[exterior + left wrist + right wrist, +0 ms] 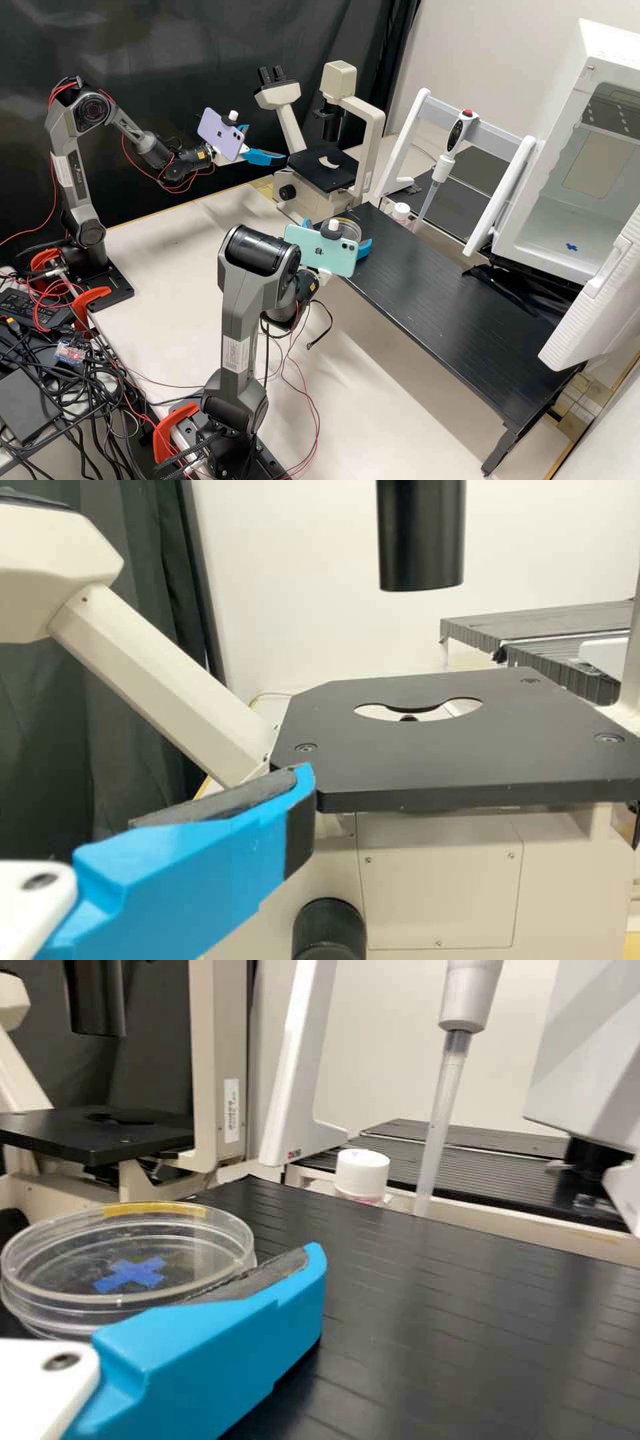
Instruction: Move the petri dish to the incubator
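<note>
Just above and right of centre in the high view, the petri dish (351, 231) is at the upper-left end of the black rack (460, 313), probably its pickup spot, with a blue cross (130, 1274) visible through its clear plastic. Around it is the right gripper (337, 231), seemingly placed to take the dish by its sides and spare the flat top; whether it is clasping the dish, I cannot tell. Round, the dish has no long axis; it is level, face up, the yellow strip (155, 1210) on its rim turned away from the right wrist camera. Farther out, at upper centre, the left gripper (265, 143) is spread wide and empty beside the microscope (370, 133), likely parked. At the right edge, the incubator (553, 220) has its door (600, 293) open, and another blue cross (571, 247) on its floor presumably marks the target.
</note>
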